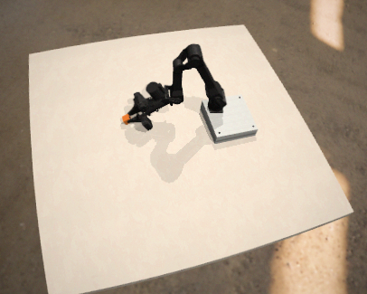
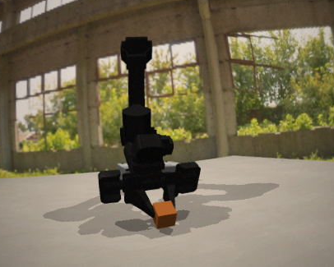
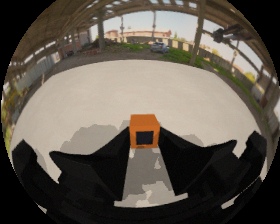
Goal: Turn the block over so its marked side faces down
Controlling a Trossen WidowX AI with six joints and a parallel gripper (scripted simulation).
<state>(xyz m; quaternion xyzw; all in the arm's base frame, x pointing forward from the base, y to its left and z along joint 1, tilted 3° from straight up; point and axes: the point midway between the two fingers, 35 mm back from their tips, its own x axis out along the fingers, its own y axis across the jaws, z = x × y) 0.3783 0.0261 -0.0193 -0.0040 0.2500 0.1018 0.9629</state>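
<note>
A small orange block (image 1: 125, 118) (image 2: 164, 214) (image 3: 144, 130) sits between the black fingers of my gripper (image 1: 131, 118) (image 2: 161, 211) (image 3: 144, 140), which is shut on it. In the wrist view the block's face toward the camera carries a dark square mark. The arm is folded low and the gripper lies nearly level, its two fingers side by side. The block is tilted, low over the table (image 1: 100, 196) (image 2: 276, 227) (image 3: 94, 103); I cannot tell whether it touches the surface.
The arm's grey base plate (image 1: 233, 119) stands right of the gripper. The pale square table top ends in edges on all sides, with bare ground beyond.
</note>
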